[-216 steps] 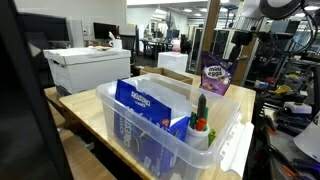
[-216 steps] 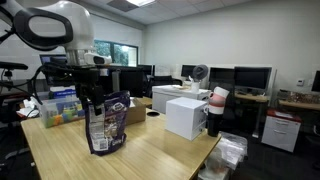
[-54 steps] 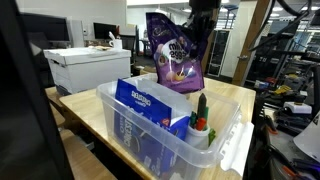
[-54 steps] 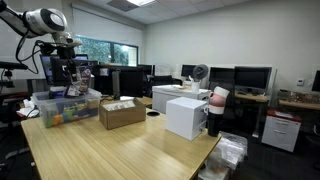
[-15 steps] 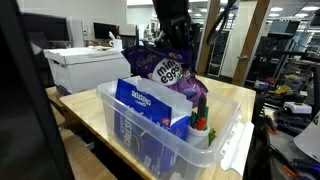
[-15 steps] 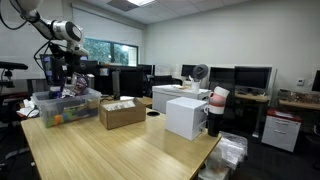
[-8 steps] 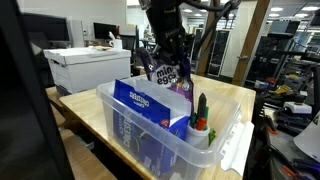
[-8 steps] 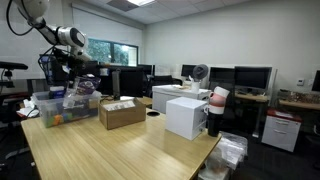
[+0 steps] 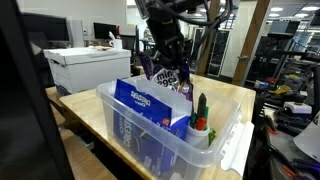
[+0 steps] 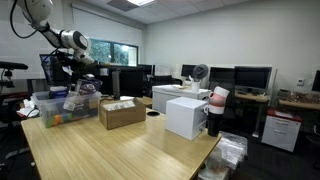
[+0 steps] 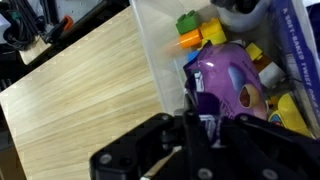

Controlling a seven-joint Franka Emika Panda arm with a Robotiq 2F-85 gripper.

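The end effector point(image 11: 201, 118) is closed narrow, and its two dark fingers point(image 11: 188, 128) pinch the top edge of a purple snack bag point(image 11: 226, 78). In the wrist view the bag hangs below the fingers, inside a clear plastic bin point(image 11: 151, 52), close to the bin's wall on the side of the bare wood.

In an exterior view the end effector point(image 9: 172, 60) stands over the bin point(image 9: 228, 128), and the purple snack bag point(image 9: 168, 78) under it is already partly below the rim, at the far side of the bin. Just in front of the bag a blue box point(image 9: 150, 103) stands upright in the bin and hides the bag's lower part, so I cannot tell if the bag touches the bottom. Near the bag, to the side, there is something green, red and white; the wrist view shows green and orange pieces point(image 11: 190, 26) beside the bag, and yellow ones further along.

The bin stands on a light wooden counter point(image 9: 228, 93). In an exterior view the arm reaches down to the bin point(image 10: 60, 110) at the far end of the counter point(image 10: 120, 150). A cardboard box point(image 10: 122, 112) lies just beside the bin, and a white box point(image 10: 185, 116) stands well apart from both.
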